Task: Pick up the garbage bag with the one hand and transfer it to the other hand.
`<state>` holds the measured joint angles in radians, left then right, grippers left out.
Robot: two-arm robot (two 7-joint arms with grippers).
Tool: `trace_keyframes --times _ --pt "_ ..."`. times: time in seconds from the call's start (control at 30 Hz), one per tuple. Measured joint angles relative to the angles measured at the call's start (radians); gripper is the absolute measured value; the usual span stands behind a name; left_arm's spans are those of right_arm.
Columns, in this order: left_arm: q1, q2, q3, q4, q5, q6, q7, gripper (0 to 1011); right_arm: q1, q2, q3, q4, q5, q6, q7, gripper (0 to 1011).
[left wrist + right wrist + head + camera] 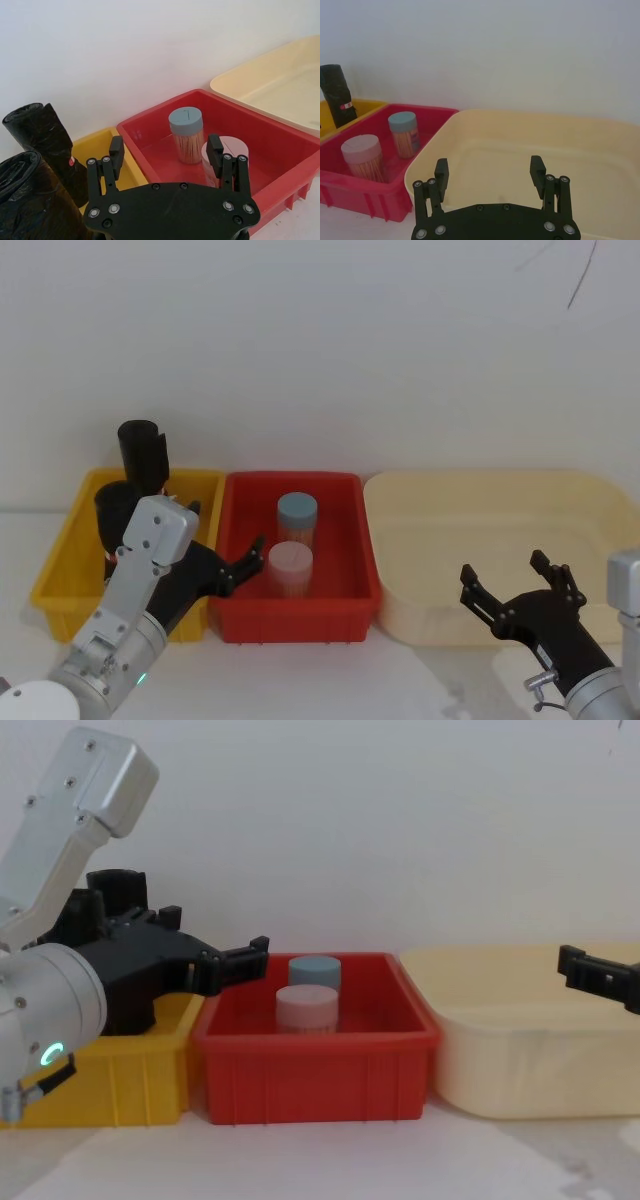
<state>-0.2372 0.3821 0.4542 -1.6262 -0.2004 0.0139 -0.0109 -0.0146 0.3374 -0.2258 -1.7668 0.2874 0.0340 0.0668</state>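
1. Task object: the black, crinkly plastic garbage bag roll (142, 452), marked by a small white-and-red label, stands upright at the far end of the yellow plastic bin (58, 558). Nothing grips it.
2. A second black plastic roll (117, 508) stands just in front of it in the same bin. Whether the two touch cannot be told.
3. The left claw (224, 530) hangs over the divide between the yellow bin and the red plastic bin (290, 620), jaws spread and empty.
4. The right claw (503, 570) hovers over the near rim of the cream plastic tub (500, 500), jaws spread and empty.
5. Hazard, wrong pick: the second roll lies closer to the left claw and looks nearly identical, so an approach not checked against the label may take it instead.
6. Hazard, tipping: reaching past the near roll may knock either roll over.
7. Hazard, slip: crinkly plastic compresses, so a shallow grip may lose the roll at handover.
8. Hazard, collision: a low swing may strike the blue-lidded jar (297, 508) or the pink-lidded jar (290, 560).
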Motion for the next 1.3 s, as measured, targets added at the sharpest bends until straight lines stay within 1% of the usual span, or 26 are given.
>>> trace_keyframes --times 1.3 --pt "-0.004 -0.002 0.001 0.0 0.001 0.001 -0.002 1001 0.0 0.0 0.003 -0.002 0.0 0.003 0.0 1001"
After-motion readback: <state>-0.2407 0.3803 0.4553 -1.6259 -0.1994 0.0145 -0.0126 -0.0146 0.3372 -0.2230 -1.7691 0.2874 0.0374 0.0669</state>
